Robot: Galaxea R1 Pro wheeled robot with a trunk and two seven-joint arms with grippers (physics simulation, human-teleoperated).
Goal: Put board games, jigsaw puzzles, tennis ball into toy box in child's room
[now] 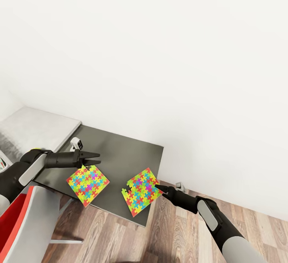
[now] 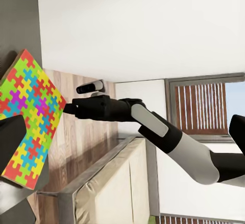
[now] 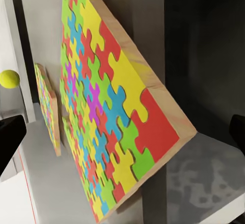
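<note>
Nearest my right wrist camera, one bright multicoloured square jigsaw puzzle sheet (image 1: 141, 191) lies corner-on at the front of the dark grey side unit (image 1: 120, 151), overhanging its edge. I see my right gripper (image 1: 157, 186) at that puzzle's corner, fingers spread. The second puzzle (image 1: 87, 184) lies beside it, under my parted left gripper (image 1: 97, 159).

a home bedroom: wood floor (image 1: 168, 235), bed (image 2: 109, 183), window blinds (image 2: 204, 106), jigsaw puzzles (image 1: 87, 184) on a desk (image 1: 120, 155).
</note>
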